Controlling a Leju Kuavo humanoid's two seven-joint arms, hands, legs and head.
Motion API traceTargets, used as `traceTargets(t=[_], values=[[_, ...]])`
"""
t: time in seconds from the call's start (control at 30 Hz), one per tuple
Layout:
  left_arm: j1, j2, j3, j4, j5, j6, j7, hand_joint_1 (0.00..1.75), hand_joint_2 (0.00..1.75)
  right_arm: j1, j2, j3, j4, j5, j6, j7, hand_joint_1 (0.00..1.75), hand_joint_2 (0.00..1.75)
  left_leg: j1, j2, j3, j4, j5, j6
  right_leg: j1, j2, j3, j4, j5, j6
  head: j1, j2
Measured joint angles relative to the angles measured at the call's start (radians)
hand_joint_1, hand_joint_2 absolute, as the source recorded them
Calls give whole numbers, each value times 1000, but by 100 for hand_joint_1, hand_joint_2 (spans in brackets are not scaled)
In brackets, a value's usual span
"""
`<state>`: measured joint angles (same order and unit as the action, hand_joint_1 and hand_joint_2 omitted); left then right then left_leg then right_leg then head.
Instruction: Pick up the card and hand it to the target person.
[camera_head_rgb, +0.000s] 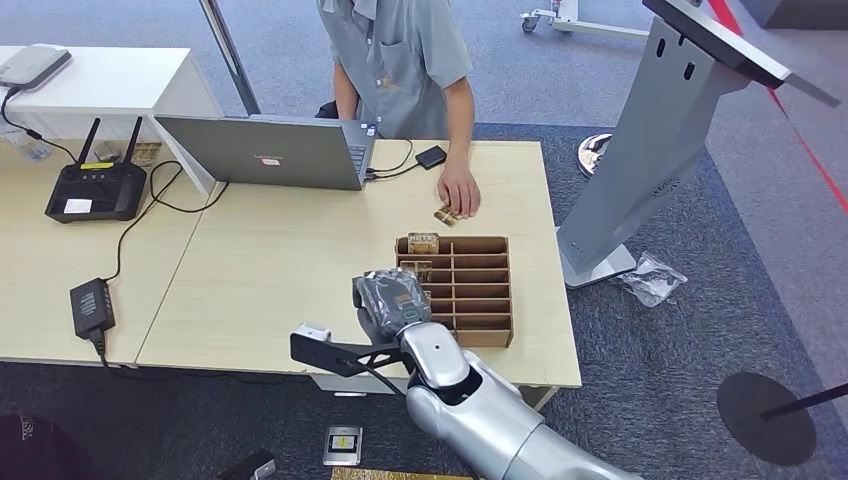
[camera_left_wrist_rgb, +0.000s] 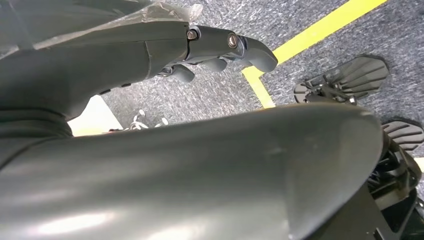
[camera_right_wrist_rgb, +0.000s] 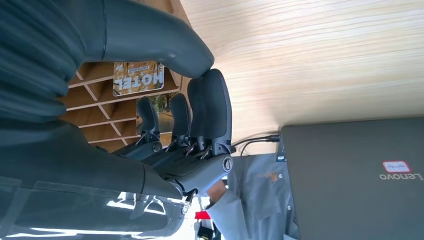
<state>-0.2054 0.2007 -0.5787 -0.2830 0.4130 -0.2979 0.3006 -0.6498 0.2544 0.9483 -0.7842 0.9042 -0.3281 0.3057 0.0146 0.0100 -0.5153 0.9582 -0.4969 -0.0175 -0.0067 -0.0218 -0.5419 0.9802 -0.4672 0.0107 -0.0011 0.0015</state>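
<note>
The head view looks down on the table (camera_head_rgb: 300, 260); the right wrist view sits close over its card rack.

A brown-and-gold card (camera_head_rgb: 423, 241) printed "HOTEL" stands in the far-left slot of the wooden rack (camera_head_rgb: 480, 290). Another card (camera_head_rgb: 415, 268) sits in the slot just nearer, partly hidden behind the right hand (camera_head_rgb: 392, 296). A third card (camera_head_rgb: 446, 213) lies flat on the surface beside the person's hand (camera_head_rgb: 459, 190)

Bright even overhead light, soft shadows; wrist views blurred close up, glare on casing.
</note>
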Motion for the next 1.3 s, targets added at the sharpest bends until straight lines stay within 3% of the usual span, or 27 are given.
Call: traceTargets(t=[0.63, 1.3], values=[[-4, -1, 0, 0, -3, 0, 1, 0, 0, -1, -4, -1, 3, 2, -2, 4, 77, 175, 0, 0, 0, 0, 0, 0, 0, 0, 0, 0, 0, 0, 0, 0], [-42, -19, -25, 8, -33, 12, 12, 0, 0, -7, -53, -52, 24, 42, -23, 47, 90, 175, 0, 0, 0, 0, 0, 0, 0, 0, -1, 0, 0, 0, 0, 0]])
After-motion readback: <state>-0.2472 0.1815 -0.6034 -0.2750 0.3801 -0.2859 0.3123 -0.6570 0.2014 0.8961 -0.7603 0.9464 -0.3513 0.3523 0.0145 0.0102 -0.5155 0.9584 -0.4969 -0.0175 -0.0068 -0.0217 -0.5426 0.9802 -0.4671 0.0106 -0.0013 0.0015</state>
